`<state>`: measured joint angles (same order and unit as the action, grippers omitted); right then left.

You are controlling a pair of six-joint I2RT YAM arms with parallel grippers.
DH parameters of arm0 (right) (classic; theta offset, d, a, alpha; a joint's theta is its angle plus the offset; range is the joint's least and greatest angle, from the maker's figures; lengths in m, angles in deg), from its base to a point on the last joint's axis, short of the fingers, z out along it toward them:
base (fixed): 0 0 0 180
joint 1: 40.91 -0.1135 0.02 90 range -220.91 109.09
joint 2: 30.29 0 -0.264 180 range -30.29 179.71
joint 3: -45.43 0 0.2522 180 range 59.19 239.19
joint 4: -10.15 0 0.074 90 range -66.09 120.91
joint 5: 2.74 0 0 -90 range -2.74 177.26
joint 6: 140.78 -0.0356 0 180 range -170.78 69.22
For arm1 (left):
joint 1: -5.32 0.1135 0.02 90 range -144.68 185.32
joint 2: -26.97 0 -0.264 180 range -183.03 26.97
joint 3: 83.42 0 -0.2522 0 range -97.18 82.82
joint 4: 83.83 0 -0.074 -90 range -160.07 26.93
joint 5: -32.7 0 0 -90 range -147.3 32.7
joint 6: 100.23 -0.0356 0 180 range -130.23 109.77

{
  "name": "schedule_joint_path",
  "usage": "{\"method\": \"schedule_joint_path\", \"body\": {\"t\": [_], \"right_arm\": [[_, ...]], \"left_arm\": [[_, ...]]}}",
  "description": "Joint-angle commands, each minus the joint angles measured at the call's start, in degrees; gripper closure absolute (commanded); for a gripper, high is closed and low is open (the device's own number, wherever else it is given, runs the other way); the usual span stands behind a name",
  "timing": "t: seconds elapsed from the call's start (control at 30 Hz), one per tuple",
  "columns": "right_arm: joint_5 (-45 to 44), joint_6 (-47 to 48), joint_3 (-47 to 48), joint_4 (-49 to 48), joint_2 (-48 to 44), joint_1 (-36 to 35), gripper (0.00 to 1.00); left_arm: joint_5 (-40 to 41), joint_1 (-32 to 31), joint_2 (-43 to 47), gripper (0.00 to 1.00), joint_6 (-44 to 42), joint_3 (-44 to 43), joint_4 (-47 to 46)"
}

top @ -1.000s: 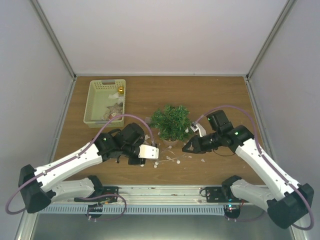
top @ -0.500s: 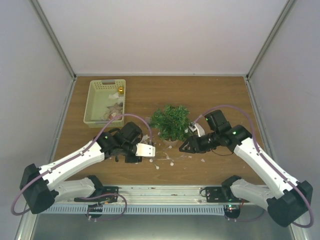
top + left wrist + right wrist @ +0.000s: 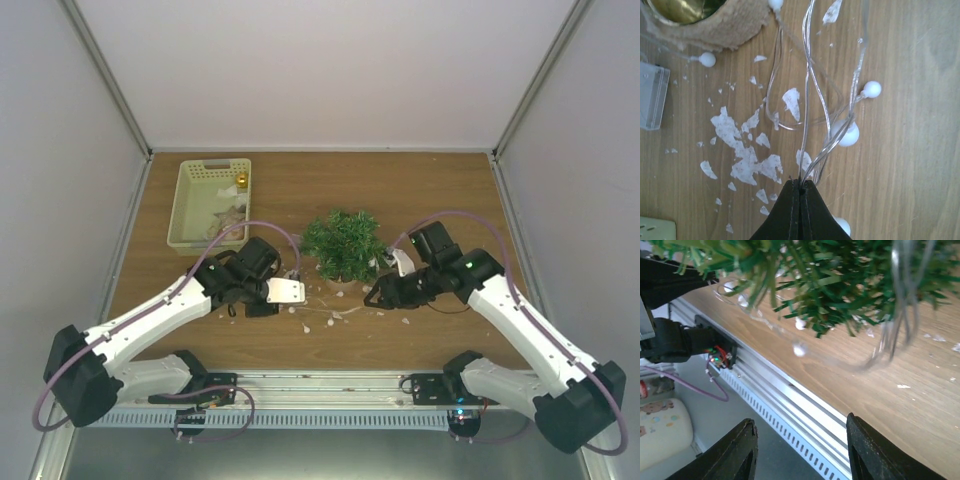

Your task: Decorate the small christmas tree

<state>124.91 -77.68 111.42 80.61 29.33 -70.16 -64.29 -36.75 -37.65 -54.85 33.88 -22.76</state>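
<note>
My left end effector [image 3: 800, 186] pinched the clear light-string wire [image 3: 806, 100] near the bushy dark-green small christmas tree [image 3: 342, 243], my right end effector [image 3: 801, 429] spread open.

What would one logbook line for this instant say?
step: stringing lights | left jaws: shut on light string | right jaws: open, beside small christmas tree | basket: back left, holds ornaments

No text, label, brand or number can be read anywhere here.
</note>
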Motion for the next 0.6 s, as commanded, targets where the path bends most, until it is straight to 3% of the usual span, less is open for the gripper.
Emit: {"method": "schedule_joint_path", "body": {"t": [0.0, 0.57], "right_arm": [[-9.0, -0.1, 4.0, 5.6, -1.0, -0.4, 0.49], [-17.5, 0.5, 14.8, 11.9, 0.2, -0.5, 0.48]], "left_arm": [[2.5, 1.3, -1.2, 1.00, -0.2, -0.4, -2.3], [6.4, 7.7, -1.4, 1.00, -2.4, -5.3, -3.2]]}}
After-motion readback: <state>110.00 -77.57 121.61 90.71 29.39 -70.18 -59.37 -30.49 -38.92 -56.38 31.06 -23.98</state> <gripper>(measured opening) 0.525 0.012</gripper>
